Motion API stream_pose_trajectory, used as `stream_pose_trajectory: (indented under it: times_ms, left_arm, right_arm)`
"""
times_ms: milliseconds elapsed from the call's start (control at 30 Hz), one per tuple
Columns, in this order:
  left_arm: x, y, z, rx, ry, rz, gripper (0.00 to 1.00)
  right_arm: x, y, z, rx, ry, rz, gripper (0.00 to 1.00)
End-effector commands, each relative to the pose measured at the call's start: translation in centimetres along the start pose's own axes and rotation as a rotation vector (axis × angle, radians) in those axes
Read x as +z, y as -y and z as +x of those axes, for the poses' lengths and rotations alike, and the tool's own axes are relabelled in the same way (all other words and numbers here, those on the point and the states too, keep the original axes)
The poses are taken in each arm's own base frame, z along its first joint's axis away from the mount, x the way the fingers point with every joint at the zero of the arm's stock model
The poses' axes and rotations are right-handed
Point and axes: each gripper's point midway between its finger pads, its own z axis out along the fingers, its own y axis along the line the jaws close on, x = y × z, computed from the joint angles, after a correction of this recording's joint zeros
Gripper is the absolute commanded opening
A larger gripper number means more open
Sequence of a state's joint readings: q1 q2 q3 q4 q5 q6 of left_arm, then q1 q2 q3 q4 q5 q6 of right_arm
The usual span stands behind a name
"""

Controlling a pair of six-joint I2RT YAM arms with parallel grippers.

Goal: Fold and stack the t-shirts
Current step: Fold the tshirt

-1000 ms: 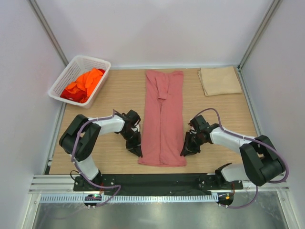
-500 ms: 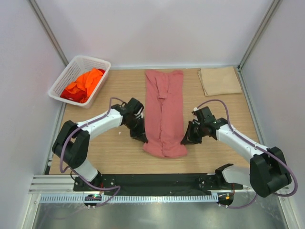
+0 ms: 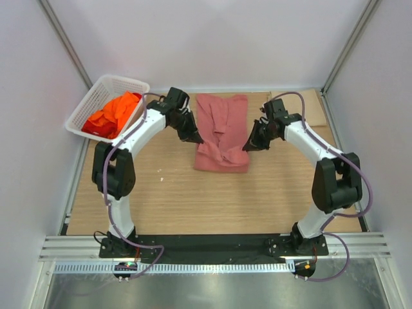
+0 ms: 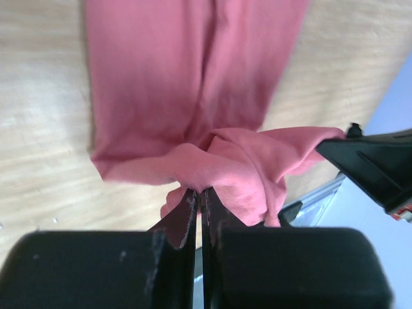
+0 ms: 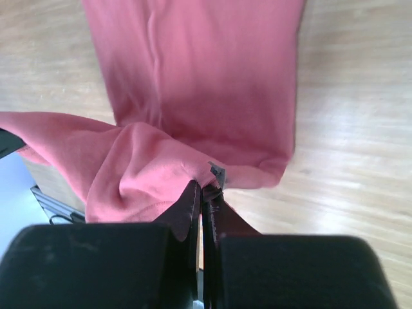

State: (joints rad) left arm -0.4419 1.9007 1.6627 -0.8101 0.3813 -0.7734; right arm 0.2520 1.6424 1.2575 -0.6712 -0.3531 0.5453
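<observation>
tightly, t-shirt [image 3: 222, 125] edge in left gripper [image 3: 196, 140], right gripper [image 3: 245, 148]; open tabletop [image 3: 212, 199]

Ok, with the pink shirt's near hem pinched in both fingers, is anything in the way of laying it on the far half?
Nothing visible. The far half of the dusty salmon-pink cotton t-shirt lies bare; the white lattice plastic basket and the folded tan cloth sit off to either side.

**Pink, orange, white and tan**

A dusty salmon-pink t-shirt [image 3: 222, 132] lies on the pale wood-grain desk [image 3: 174, 193]. Bright orange shirts [image 3: 119, 111] (a red one [image 3: 96, 131] beneath) fill a white lattice basket [image 3: 125, 80]. The folded cloth [image 3: 314, 103] is tan.
</observation>
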Motion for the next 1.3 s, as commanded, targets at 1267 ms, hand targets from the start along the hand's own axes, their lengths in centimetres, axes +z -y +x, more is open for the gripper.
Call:
stream_pose_trajectory:
  times_ms: [1267]
  left_arm:
    - [8.1,-1.6,-11.5,-0.165,0.062,0.066,0.00]
  right_arm:
    - [7.0,1.8,-13.0,0.105,0.009,-0.126,0.01]
